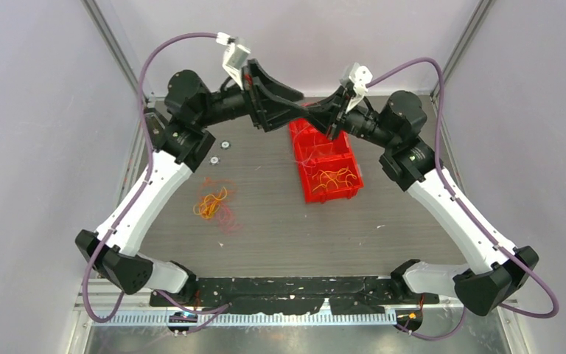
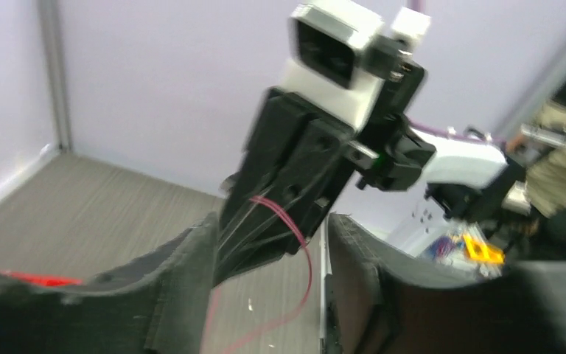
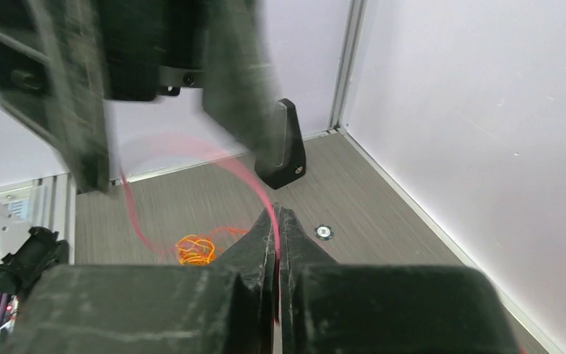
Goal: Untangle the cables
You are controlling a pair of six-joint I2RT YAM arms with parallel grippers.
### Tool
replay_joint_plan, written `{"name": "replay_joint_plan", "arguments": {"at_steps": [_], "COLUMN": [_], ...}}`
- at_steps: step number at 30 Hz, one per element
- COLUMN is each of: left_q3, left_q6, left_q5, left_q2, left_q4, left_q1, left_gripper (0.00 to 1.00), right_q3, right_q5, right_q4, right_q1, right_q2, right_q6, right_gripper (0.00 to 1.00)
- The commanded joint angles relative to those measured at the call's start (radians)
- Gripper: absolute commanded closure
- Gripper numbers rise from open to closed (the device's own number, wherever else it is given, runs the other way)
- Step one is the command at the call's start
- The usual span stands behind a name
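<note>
1. The pink-red strand (image 3: 258, 192) is in the air over the far end of the red bin (image 1: 332, 198). The right gripper (image 3: 277, 221) has its fingers pressed together on it. From that pinch it arcs up and away towards the left gripper (image 2: 273, 221).
2. The left gripper is spread, one finger on each side of the right gripper's nose. I cannot tell whether the strand rests on either finger.
3. The rest of the cables lie apart from this. A loose tangle (image 1: 214, 203) of orange, yellow and pink-red sits on the table left of the bin. More yellow-orange strands (image 1: 333, 177) lie in the bin's near compartment.
4. Risks, as I judge them:
   - The strand is far thinner than the fingers, so a sharp pull could slide it out of the pinch.
   - If dropped here, it would land in the bin among the other strands.
   - In the left wrist view it seems to cross the right gripper's black body, where it could snag.
   - The grippers are very close, so closing the left one might clamp the right one's fingers rather than strand.
5. The table (image 1: 302, 236) is dark grey with a fine grain. Two small discs (image 1: 225, 145) lie near the left arm.
6. Pale lilac walls enclose the three far sides, with aluminium posts at the back corners.
</note>
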Motion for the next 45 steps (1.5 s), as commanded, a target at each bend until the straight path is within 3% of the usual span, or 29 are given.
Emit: {"name": "replay_joint_plan", "arguments": {"at_steps": [1, 2, 4, 12, 24, 38, 45], "left_q3": [-0.060, -0.077, -0.111, -0.285, -0.384, -0.436, -0.448], "left_q6": [0.009, 0.011, 0.041, 0.232, 0.290, 0.269, 0.292], "left_q5": [-0.101, -0.104, -0.110, -0.128, -0.100, -0.079, -0.077], "left_q2": [-0.080, -0.095, -0.131, -0.283, -0.338, -0.323, -0.333], "left_q4": [-0.020, -0.032, -0.071, -0.235, -0.292, -0.279, -0.312], "left_q1": [0.130, 0.162, 0.222, 0.389, 0.455, 0.488, 0.498], "left_gripper": [0.21, 0.05, 0.01, 0.01, 0.00, 0.00, 0.01], "right_q3": [0.051, 0.060, 0.120, 0.304, 0.366, 0.188, 0.140], "right_q5": [0.041, 0.037, 0.026, -0.043, -0.079, -0.138, -0.083], "right_q4": [0.055, 0.060, 0.062, 0.085, 0.135, 0.087, -0.038], "right_q1": [-0.043, -0.066, -0.103, -0.194, -0.240, -0.340, -0.358], "right_q2": [0.031, 0.046, 0.106, 0.324, 0.499, 0.427, 0.411], "right_q6": [0.015, 0.025, 0.071, 0.136, 0.162, 0.125, -0.032], "right_gripper": [0.95, 0.95, 0.95, 0.95, 0.95, 0.95, 0.94]}}
